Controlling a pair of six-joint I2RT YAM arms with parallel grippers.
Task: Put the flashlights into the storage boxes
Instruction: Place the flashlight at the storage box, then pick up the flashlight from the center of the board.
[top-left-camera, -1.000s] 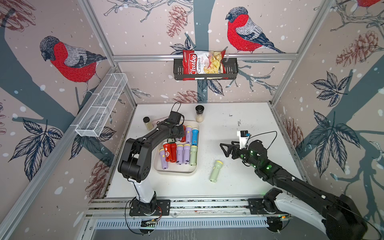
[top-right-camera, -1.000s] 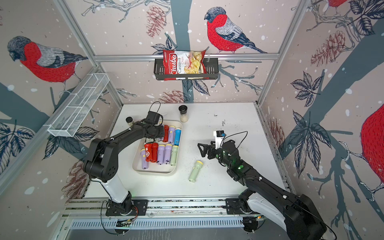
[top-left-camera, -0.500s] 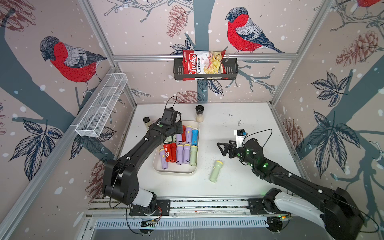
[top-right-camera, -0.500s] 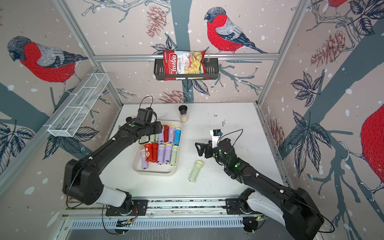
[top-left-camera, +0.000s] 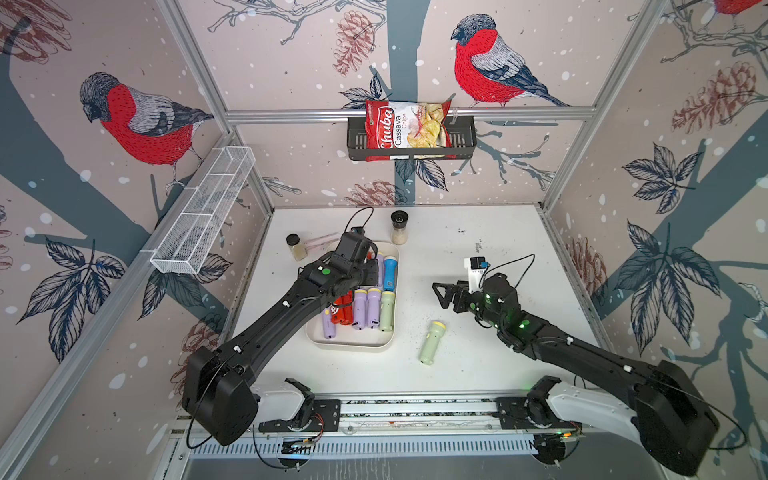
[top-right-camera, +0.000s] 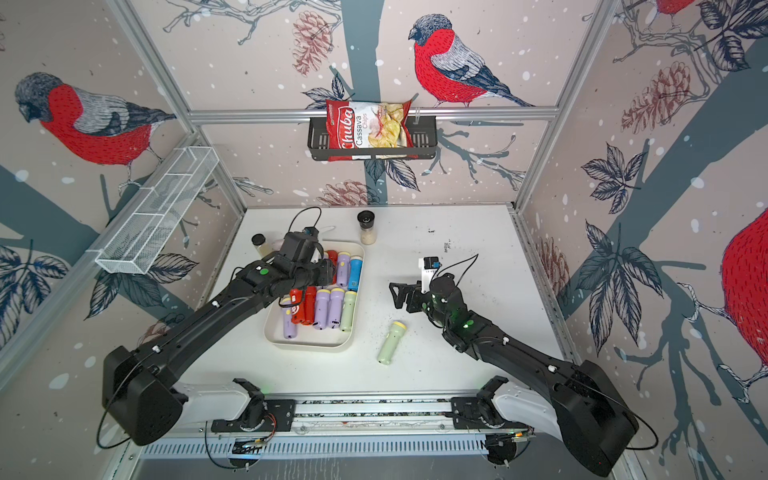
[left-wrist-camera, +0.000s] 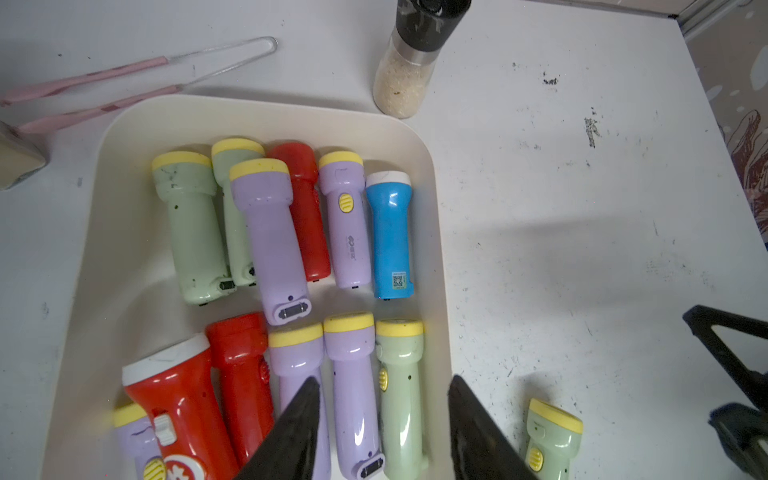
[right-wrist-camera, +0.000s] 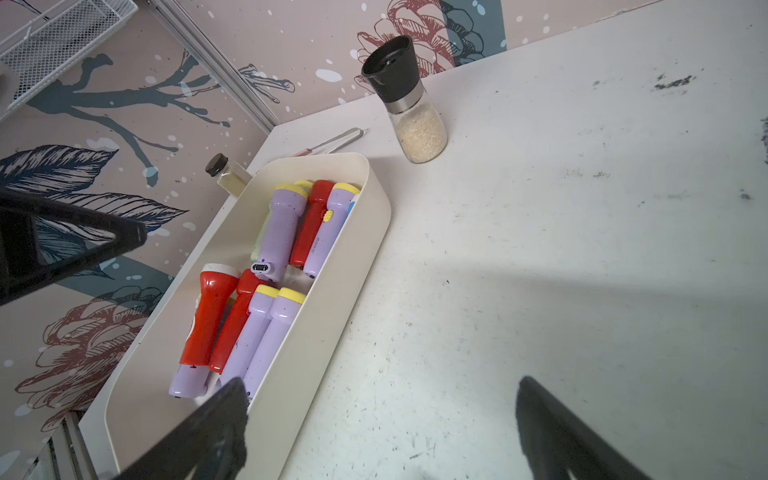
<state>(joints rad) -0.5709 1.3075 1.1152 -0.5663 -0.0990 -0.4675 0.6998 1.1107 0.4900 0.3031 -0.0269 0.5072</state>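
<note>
In both top views we cannot see most of the storage box's (top-left-camera: 351, 341) far-row flashlights (left-wrist-camera: 189, 232), which lie under the left arm (top-left-camera: 291, 307). In the left wrist view, the picture's edge cuts off the near-row flashlights (left-wrist-camera: 353, 395) and the loose green flashlight (left-wrist-camera: 552, 440) beside the box.

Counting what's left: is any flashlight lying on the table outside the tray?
Yes, one pale green flashlight lies on the white table beside the cream tray, outside its rim.

A robot lab cell: aluminium frame (top-left-camera: 409, 113), bird-print wall panels (top-left-camera: 291, 50), white tabletop (top-left-camera: 498, 224), arm-mounting rail (top-left-camera: 415, 406).
</note>
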